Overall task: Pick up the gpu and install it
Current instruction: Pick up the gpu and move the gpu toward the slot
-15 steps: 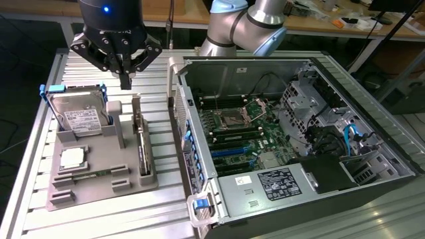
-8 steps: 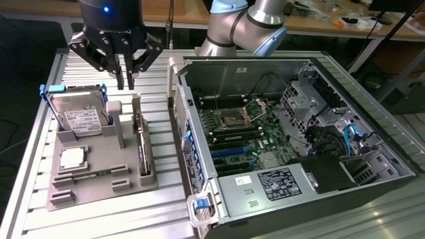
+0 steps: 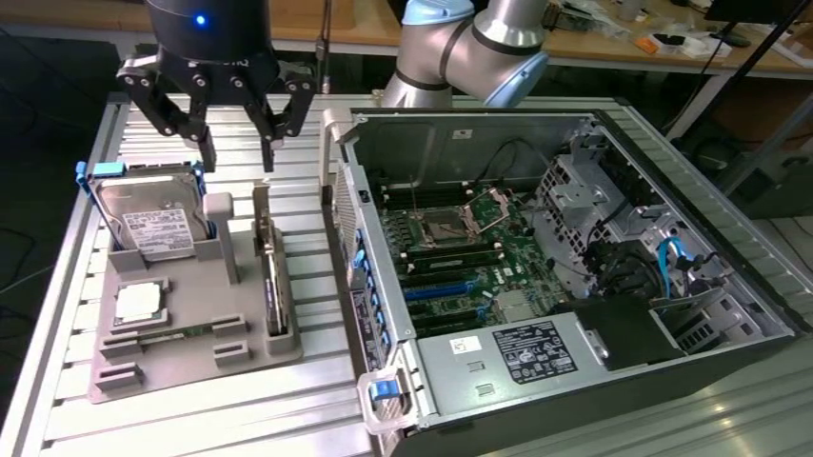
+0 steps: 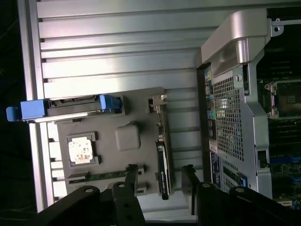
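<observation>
Watching the claw [image 3: 236,160] in the upper left of the exterior view, I see its two fingers [image 4: 133,172] spread apart with nothing between them. It hangs above the far end of the grey parts holder [image 3: 190,357]. The gpu [image 3: 269,276] stands on edge in a slot along the holder's side nearest the computer case [image 3: 711,238], a thin dark blade that nothing grips. In the wrist view it lines up with the gap between the fingers.

My worry is how slim that card is. If the claw meets it off-centre, a finger could land on its top edge and bend it, or jam it in the slot. The holder's upright post [image 3: 219,228] and the hard drive [image 3: 150,228] in its blue frame sit close on one side, and the case's side wall stands just beside the other, so either finger could clip something. I cannot tell whether the holder is fixed down. If the card binds in the slot, the whole tray might lift, taking the processor chip [image 3: 137,303] and the memory stick [image 4: 101,176] with it.

Everything rests on a ribbed aluminium table [image 3: 318,405] with long grooves. The case lies on its side, open, with the motherboard [image 3: 470,257] facing up and blue cables [image 3: 669,262] at centre right. A cluttered wooden bench [image 3: 661,43] runs along the top of the frame.
</observation>
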`<action>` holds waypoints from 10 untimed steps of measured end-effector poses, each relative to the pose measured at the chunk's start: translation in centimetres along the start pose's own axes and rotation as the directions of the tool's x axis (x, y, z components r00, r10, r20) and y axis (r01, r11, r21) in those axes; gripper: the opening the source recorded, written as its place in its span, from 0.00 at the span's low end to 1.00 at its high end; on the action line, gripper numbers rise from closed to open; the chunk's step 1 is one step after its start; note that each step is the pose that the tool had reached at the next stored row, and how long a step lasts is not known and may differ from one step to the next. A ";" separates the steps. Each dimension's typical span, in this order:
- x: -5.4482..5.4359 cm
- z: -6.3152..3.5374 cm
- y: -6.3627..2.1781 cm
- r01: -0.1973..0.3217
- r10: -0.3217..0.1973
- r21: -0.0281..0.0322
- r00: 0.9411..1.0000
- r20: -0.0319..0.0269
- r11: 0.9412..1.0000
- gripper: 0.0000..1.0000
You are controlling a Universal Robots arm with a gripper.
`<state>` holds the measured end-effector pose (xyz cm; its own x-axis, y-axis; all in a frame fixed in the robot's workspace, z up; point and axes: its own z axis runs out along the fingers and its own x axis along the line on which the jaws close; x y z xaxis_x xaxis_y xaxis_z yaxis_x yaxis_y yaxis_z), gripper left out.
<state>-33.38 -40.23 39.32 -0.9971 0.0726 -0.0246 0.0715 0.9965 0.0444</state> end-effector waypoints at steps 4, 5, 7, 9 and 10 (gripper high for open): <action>0.0 0.00 -0.04 0.020 -0.020 -0.001 1.000 -0.001 1.000 0.60; 0.0 0.00 -0.04 0.037 -0.037 -0.001 0.999 -0.002 0.999 0.60; 0.0 0.02 -0.05 0.084 -0.084 -0.003 0.996 -0.004 0.997 0.60; 0.0 0.04 -0.05 0.122 -0.122 -0.004 0.992 -0.005 0.992 0.60; 0.0 0.08 -0.07 0.129 -0.129 -0.004 0.992 -0.005 0.992 0.60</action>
<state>-33.34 -40.30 39.24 -0.9981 -0.0567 -0.0248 -0.0578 0.9973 0.0448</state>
